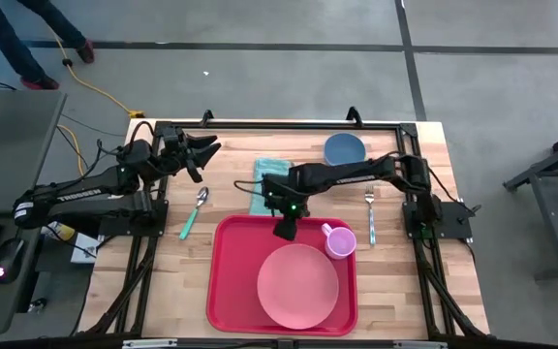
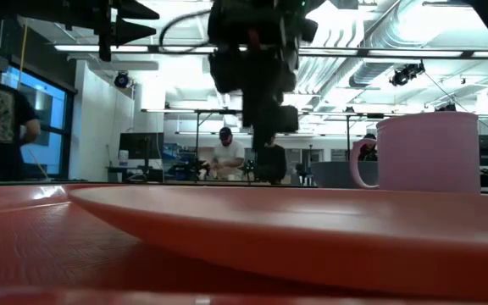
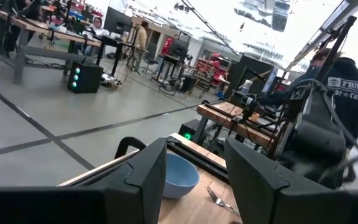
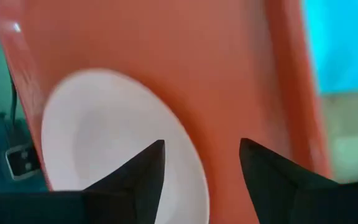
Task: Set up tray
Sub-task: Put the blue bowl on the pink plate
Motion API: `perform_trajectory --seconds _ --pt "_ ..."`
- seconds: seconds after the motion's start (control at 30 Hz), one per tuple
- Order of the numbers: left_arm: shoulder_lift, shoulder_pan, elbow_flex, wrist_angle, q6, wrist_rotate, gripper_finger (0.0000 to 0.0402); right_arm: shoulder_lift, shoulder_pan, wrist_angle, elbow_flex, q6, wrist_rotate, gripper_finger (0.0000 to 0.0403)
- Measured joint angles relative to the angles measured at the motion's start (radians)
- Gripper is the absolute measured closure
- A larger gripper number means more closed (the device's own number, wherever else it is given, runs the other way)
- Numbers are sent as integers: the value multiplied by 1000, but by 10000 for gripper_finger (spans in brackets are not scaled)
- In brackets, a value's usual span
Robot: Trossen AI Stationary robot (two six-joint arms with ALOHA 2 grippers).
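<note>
Between two dark parted fingers (image 3: 148, 180) sit a blue bowl (image 3: 180, 177) and a fork (image 3: 219, 200).

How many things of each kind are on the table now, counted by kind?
tray: 1
plate: 1
mug: 1
bowl: 1
spoon: 1
fork: 1
cloth: 1
Total: 7

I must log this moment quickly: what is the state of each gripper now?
Left gripper: open, holding nothing, raised above the table.
Right gripper: open, holding nothing, above the tray.
</note>
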Motion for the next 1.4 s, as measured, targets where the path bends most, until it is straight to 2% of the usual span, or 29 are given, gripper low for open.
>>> perform_trajectory --seconds 0.33,0.63,0.83,0.97,1.07,1.2,1.4 --pt "0 0 0 -63 0 2 207 -182 -85 -19 34 -71 306 244" --pt "0 0 0 -70 0 6 207 -391 -154 82 34 -135 373 242" --pt "0 0 0 -70 0 6 207 -541 -197 -40 34 -230 668 253" --pt "0 0 0 -70 -5 6 207 -610 -249 -156 34 -258 771 260" --pt "0 0 0 -70 -7 6 207 -642 -301 -247 34 -257 787 259" --pt "0 0 0 -70 -7 15 207 -653 -366 -366 34 -258 757 252" --pt "0 0 0 -70 -8 83 207 -644 -463 -513 22 -327 564 234"
